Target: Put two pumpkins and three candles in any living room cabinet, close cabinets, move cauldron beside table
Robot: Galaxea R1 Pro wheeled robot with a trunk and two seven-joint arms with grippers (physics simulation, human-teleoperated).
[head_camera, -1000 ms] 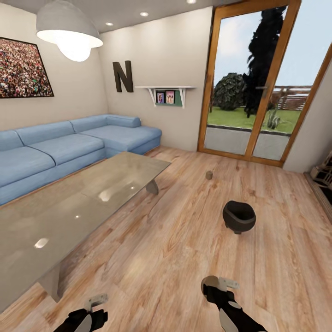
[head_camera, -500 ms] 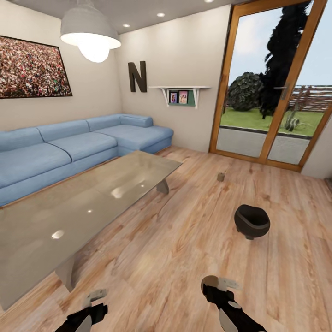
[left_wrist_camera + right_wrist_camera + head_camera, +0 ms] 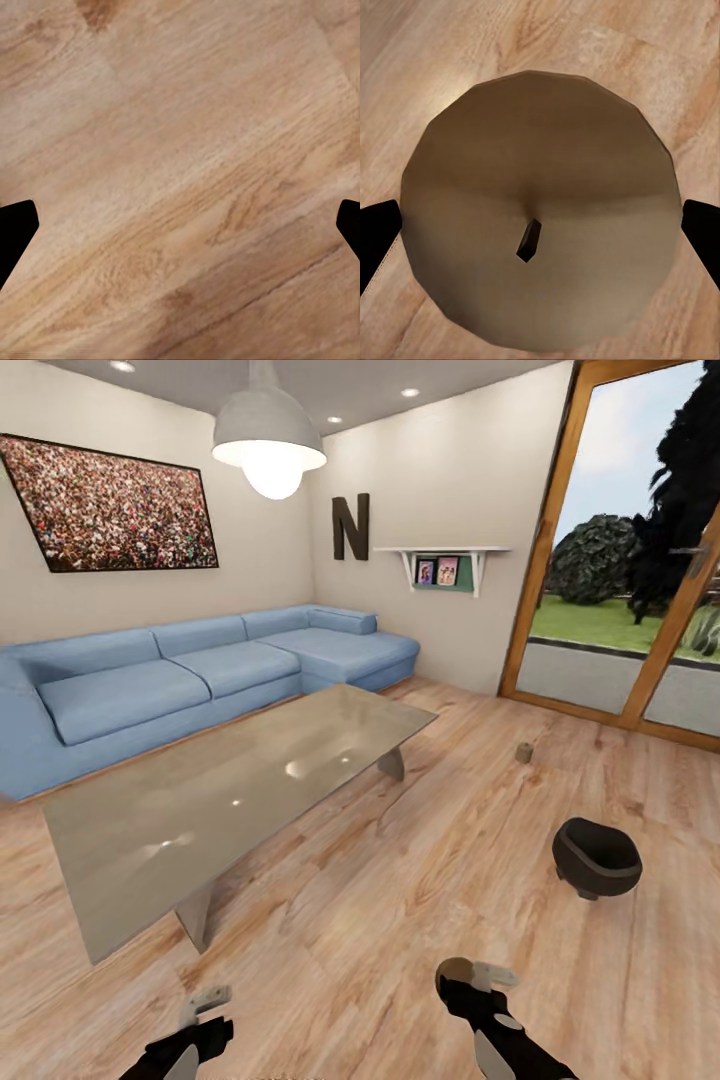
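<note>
A home living room: blue sofa (image 3: 200,680), glass coffee table (image 3: 240,800) (low, long), framed picture (image 3: 115,505).

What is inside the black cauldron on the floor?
The cauldron shows a dark hollow with nothing visible in it; its near wall hides the bottom.

Light wood plank floor (image 3: 400,920) carries everything. Black cauldron (image 3: 596,856) sits upright on it at right, well apart from the glass-top coffee table (image 3: 240,800), which stands on the floor at left-centre with a bare top. One small candle (image 3: 522,752) stands on the floor farther back, between the table's far end and the glass door. Blue corner sofa (image 3: 200,675) rests on the floor behind the table.
</note>
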